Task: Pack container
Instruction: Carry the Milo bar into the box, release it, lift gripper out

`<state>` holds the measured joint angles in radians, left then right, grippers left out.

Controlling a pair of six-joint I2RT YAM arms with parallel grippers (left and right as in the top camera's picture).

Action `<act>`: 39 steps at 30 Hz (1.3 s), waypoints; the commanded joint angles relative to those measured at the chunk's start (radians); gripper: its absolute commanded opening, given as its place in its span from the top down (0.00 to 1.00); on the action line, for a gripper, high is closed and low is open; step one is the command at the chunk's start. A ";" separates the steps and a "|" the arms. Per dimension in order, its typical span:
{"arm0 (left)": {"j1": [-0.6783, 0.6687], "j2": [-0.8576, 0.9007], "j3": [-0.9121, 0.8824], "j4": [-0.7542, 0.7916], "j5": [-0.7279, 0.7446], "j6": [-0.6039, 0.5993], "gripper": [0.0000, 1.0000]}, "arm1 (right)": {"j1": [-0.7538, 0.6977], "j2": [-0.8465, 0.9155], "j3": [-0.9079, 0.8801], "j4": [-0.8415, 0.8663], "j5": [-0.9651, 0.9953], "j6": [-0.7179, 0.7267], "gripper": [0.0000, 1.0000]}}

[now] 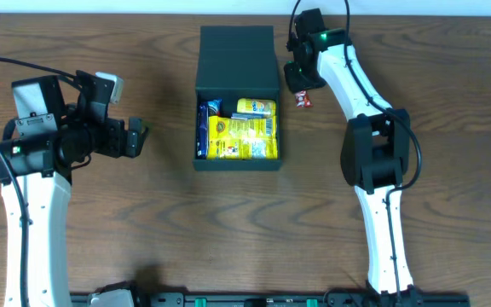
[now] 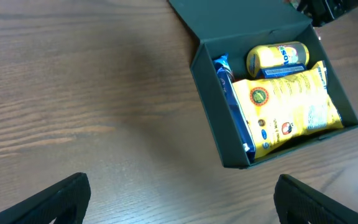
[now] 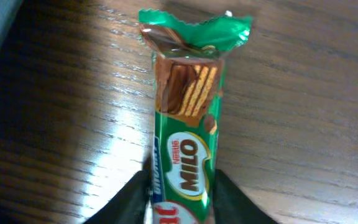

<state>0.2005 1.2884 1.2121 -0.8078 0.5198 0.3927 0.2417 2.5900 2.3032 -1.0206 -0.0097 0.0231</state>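
Note:
The black container (image 1: 238, 72) stands at the table's far middle with its flap lid open towards the back. It holds a large yellow packet (image 1: 242, 138), a yellow roll (image 1: 255, 107) and a blue packet (image 1: 203, 128); the left wrist view shows the box (image 2: 210, 106) too. My right gripper (image 3: 182, 199) is shut on a green Milo bar (image 3: 188, 124), just right of the box lid (image 1: 302, 81). My left gripper (image 1: 136, 136) is open and empty, left of the box, above bare table (image 2: 178, 199).
A small red and white wrapper end (image 1: 303, 101) shows under the right gripper. The wooden table (image 1: 143, 222) stretches to the front and to both sides of the box. The arm bases stand at the front edge.

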 commanded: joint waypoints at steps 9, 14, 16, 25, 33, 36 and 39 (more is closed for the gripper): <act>0.002 -0.008 0.003 -0.004 0.001 -0.005 0.04 | 0.008 0.003 0.016 -0.038 -0.006 -0.006 0.79; 0.002 -0.008 0.003 -0.003 0.001 -0.004 0.05 | 0.008 -0.016 0.111 -0.120 -0.006 -0.006 0.83; 0.002 -0.008 0.003 -0.004 0.001 -0.004 0.05 | 0.009 -0.033 0.167 -0.156 -0.006 -0.006 0.83; 0.002 -0.008 0.003 -0.003 0.000 0.005 0.05 | 0.013 -0.247 0.246 -0.262 -0.205 0.008 0.87; 0.002 -0.008 0.003 -0.004 0.000 0.012 0.04 | 0.146 -0.293 0.226 -0.334 -0.204 0.119 0.87; 0.002 -0.008 0.003 -0.004 -0.004 0.011 0.05 | 0.230 -0.276 0.172 -0.321 -0.204 0.196 0.87; 0.002 -0.008 0.003 -0.004 -0.004 0.011 0.05 | 0.303 -0.262 0.099 -0.270 -0.204 0.303 0.88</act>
<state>0.2005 1.2884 1.2121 -0.8078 0.5194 0.3935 0.4820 2.2921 2.4603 -1.3113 -0.1955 0.1925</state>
